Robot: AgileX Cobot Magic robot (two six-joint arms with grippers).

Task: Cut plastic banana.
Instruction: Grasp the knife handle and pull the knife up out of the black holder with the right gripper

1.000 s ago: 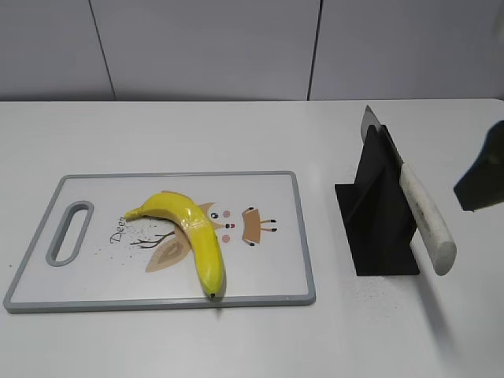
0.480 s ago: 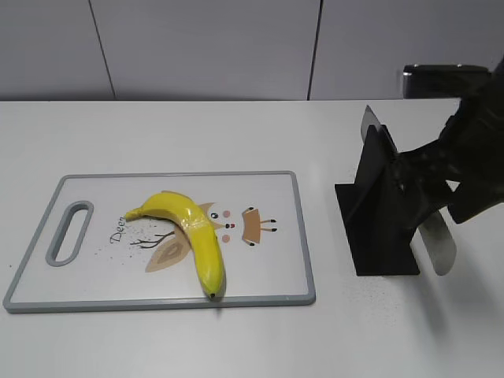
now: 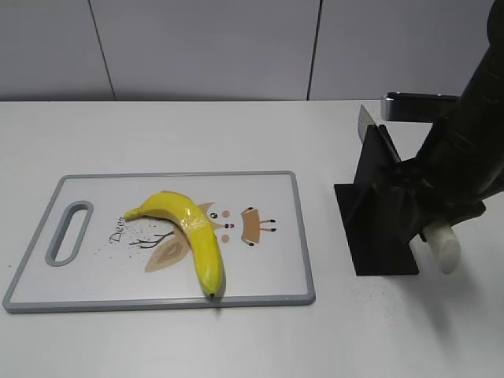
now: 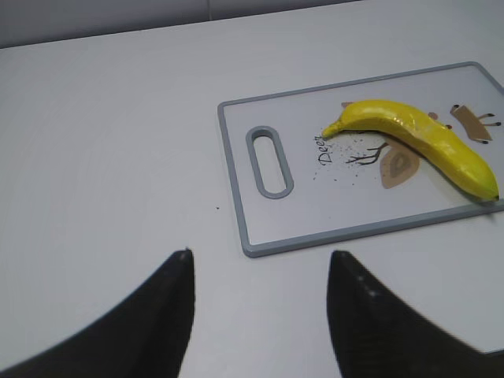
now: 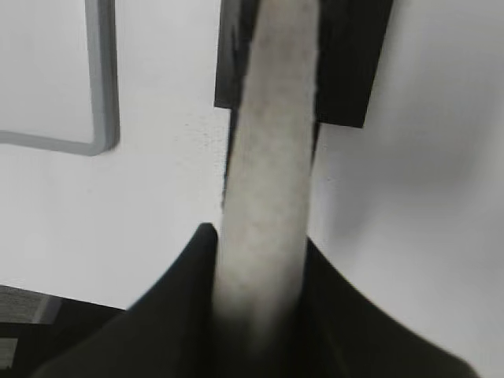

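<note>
The plastic banana (image 3: 193, 232), glossy yellow and curved, lies on the white cutting board (image 3: 272, 197) with its dark tip at the near edge. It also shows in the left wrist view (image 4: 417, 138). A knife (image 3: 443, 246) with a white handle rests in a black stand (image 3: 376, 220); its blade tip sticks out at the top. My right gripper (image 3: 429, 216) is shut on the knife handle (image 5: 268, 157), one finger pressed on each side. My left gripper (image 4: 260, 256) is open and empty over the bare table, near the board's handle end (image 4: 269, 161).
The grey-rimmed board (image 4: 236, 189) has a handle slot on its left end. The black stand's base (image 5: 346, 71) sits on the white table to the right of the board. A grey wall runs behind the table.
My right arm came in from the right edge, dropped over the knife handle and closed around it. The banana, board and stand have not moved.
</note>
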